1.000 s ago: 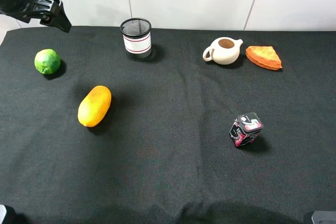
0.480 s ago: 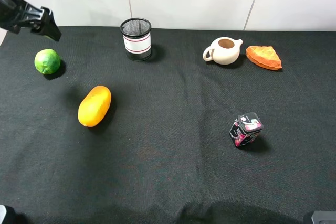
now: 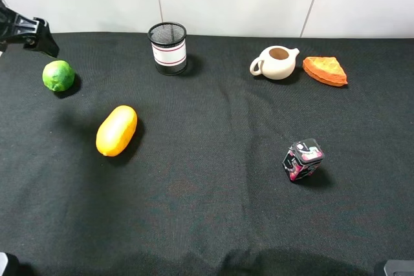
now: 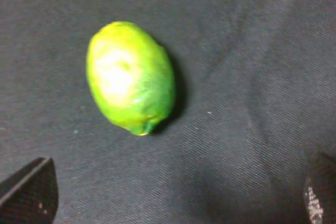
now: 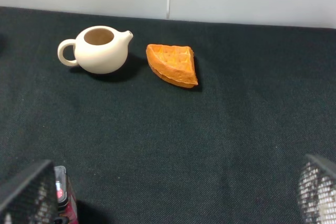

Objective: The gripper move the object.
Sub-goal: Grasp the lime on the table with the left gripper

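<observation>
Left pincer [image 4: 176,196] hovers close by the lime [image 3: 58,75], fingers [image 4: 29,192] wide apart, empty. Lime sits far-left on the counter [image 3: 207,224], apart from the yellow-orange fruit [image 3: 116,130]. Looks firm, light, glossy, likely to roll or slip: clamp across its widest middle.

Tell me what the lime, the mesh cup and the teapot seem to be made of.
Lime: glossy green skin with a bright highlight; real or plastic, unclear.
Mesh cup: likely black metal, see-through weave.
Teapot: probably ceramic, smooth matte cream surface.
</observation>
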Robot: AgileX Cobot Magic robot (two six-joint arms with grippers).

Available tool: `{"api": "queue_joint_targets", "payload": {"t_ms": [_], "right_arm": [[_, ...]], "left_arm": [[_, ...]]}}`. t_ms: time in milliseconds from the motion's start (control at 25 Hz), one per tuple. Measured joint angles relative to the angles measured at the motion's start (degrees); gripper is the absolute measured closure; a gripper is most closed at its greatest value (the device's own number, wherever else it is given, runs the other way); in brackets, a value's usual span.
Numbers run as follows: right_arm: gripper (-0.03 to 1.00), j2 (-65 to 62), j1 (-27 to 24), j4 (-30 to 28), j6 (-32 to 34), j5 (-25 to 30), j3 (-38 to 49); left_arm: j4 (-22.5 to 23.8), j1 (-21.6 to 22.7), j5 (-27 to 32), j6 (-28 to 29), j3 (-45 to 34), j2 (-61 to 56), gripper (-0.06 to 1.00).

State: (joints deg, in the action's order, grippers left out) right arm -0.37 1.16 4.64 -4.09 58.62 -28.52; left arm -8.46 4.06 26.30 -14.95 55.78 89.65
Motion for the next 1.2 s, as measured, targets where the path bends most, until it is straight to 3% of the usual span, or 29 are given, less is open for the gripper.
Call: {"api": "queue_joint_targets", "payload": {"t_ms": [600,960,1200], "right_arm": [[0.27,0.0,0.0,0.0,0.0,0.0,0.0],[0.27,0.0,0.0,0.0,0.0,0.0,0.0],[0.27,0.0,0.0,0.0,0.0,0.0,0.0]], "left_arm": [[0.0,0.65,-6.43,0.44,0.0,8.18,-0.05],[1.18,5.21,-8.14,1.64,0.0,10.8,-0.05],[1.28,5.36,-11.98,1.77,0.0,13.78,-0.05]]}}
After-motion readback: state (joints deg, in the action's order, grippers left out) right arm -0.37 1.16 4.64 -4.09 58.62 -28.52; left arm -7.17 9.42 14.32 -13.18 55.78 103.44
